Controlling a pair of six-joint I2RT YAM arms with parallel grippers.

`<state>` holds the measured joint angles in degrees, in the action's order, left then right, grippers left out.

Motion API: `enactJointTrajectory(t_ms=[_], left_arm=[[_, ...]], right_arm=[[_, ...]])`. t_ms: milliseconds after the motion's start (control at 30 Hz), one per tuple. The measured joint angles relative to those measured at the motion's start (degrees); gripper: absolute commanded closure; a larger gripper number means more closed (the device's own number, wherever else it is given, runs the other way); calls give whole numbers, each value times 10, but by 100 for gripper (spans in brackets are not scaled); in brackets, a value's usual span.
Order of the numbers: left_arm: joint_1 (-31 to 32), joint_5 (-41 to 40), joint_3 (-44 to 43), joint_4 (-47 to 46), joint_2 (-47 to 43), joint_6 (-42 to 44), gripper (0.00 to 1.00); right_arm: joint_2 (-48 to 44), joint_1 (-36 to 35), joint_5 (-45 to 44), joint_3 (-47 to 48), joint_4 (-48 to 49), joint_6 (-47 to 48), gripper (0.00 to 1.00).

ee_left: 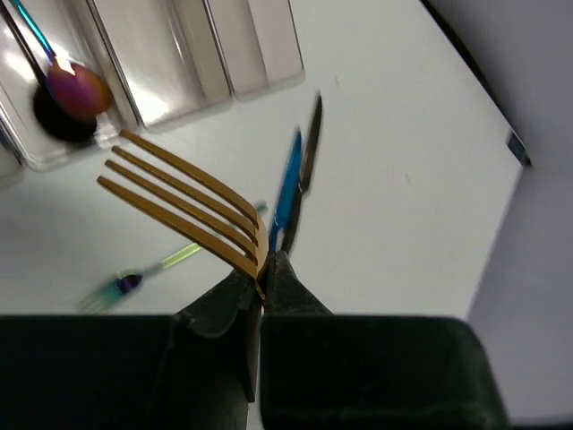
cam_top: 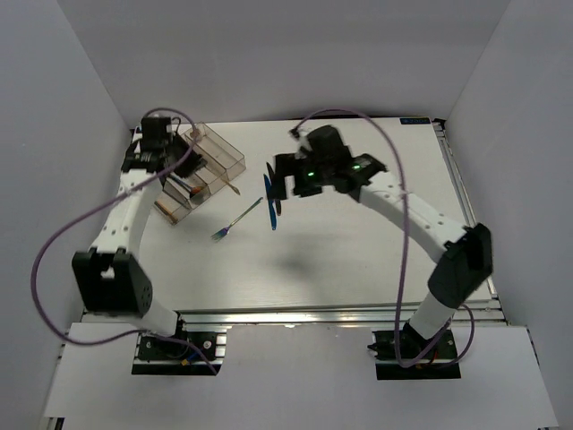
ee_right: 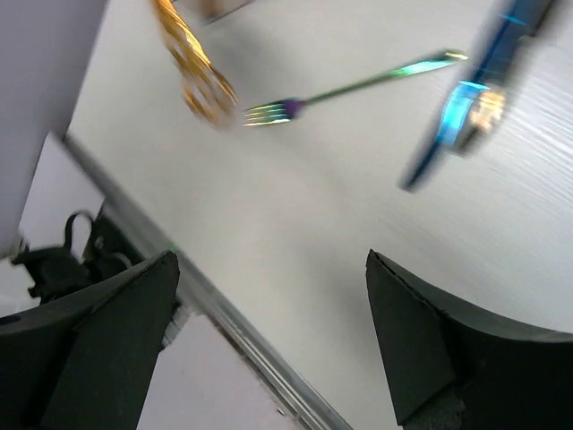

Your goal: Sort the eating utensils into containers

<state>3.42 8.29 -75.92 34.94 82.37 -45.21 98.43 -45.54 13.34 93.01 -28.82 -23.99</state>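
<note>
My left gripper (ee_left: 262, 269) is shut on the gold fork (ee_left: 179, 197), whose tines point toward the clear organiser tray (ee_left: 179, 107). In the top view this gripper (cam_top: 191, 141) hovers over the tray's far end (cam_top: 228, 154). An iridescent spoon (ee_left: 79, 90) and a black spoon (ee_left: 52, 124) lie in one compartment. A blue knife (cam_top: 267, 199) and a black knife (cam_top: 274, 213) lie side by side on the table, with an iridescent fork (cam_top: 235, 220) beside them. My right gripper (cam_top: 279, 179) is open and empty high above the table. Its wrist view shows the fork (ee_right: 349, 88) and the blue knife (ee_right: 457, 116).
White walls close in the table at the back and both sides. A metal rail (cam_top: 340, 315) runs along the near edge. A blurred gold piece (ee_right: 192, 67) shows near the tray's near end. Purple cables loop off both arms.
</note>
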Motion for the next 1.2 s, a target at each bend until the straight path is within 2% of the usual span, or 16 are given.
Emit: enactJointTrajectory(t_ms=[100,167,367,467,600,633,700,833,867,1000,1067,1100,1200], left_arm=[[-29,-42,-129,36,122,30,100],[-56,-60,-220,61,212,46,100],[-112,-85,-453,118,452,83,100],[-115,-82,-490,118,510,90,100],[-109,-66,-491,117,526,87,99],[-108,-60,-491,113,526,86,91],[-106,-50,-490,97,525,81,87],[-103,-30,-481,77,525,76,50],[-103,-28,-479,76,526,76,37],[-98,-27,-479,76,525,74,23],[-97,-27,-478,82,522,78,20],[-96,-28,-478,86,519,82,4],[-89,-38,-477,103,498,104,2]], right_arm=[[-75,73,-28,-54,-23,-12,10],[-121,98,-45,-82,-40,-11,11],[-220,83,-38,-152,-79,-9,11],[-240,81,-33,-173,-100,-6,11],[-245,82,-33,-179,-120,5,11],[-245,82,-34,-179,-122,8,11],[-245,82,-35,-179,-126,14,11],[-240,82,-36,-179,-135,23,11],[-237,82,-36,-179,-136,24,11],[-223,82,-36,-179,-137,31,11],[-217,82,-36,-179,-137,33,11],[-216,82,-36,-179,-137,33,11],[-215,82,-36,-179,-137,36,11]])
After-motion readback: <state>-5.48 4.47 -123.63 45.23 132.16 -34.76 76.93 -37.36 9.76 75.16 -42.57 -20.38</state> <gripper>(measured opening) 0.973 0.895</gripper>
